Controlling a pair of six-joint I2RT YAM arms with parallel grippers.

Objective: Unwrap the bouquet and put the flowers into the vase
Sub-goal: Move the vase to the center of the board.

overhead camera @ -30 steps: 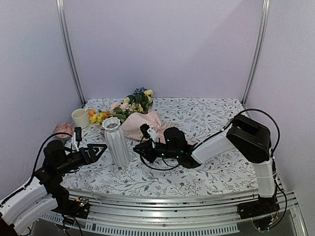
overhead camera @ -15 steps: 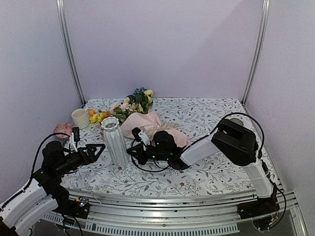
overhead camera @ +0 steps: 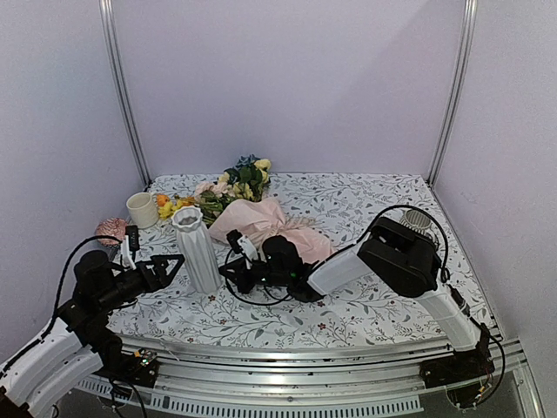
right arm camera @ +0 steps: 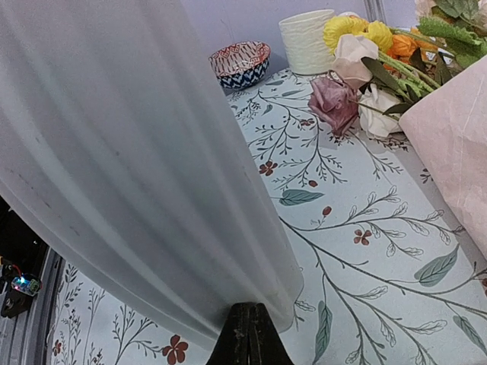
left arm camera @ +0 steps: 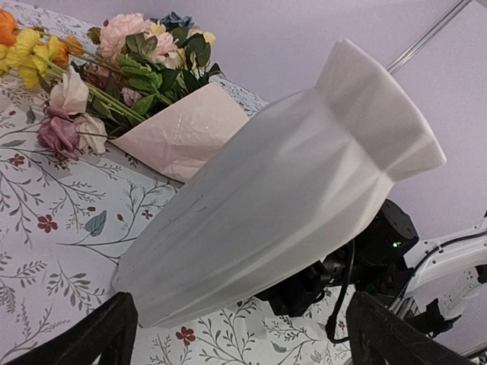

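Observation:
The tall white ridged vase (overhead camera: 196,250) stands upright at the table's left, filling the left wrist view (left arm camera: 289,190) and the right wrist view (right arm camera: 129,152). My left gripper (overhead camera: 174,261) is open, its fingers (left arm camera: 114,331) spread wide level with the vase's upper body, just short of it. From the right, my right gripper (overhead camera: 228,266) is shut, its joined tips (right arm camera: 249,323) pressed against the vase's lower wall with nothing held. The bouquet (overhead camera: 261,222) lies behind in pink paper (left arm camera: 183,133), and its flowers (overhead camera: 237,178) fan out towards the back left.
A cream mug (overhead camera: 141,209) stands at the back left, seen also in the right wrist view (right arm camera: 308,42). A small patterned bowl sits near the left table edge (right arm camera: 240,65). The bouquet's mauve and cream blooms (right arm camera: 335,103) lie between the vase and the mug.
My right gripper has closed and moved left against the vase. The vase has slid a little left towards my open left gripper, which has barely moved.

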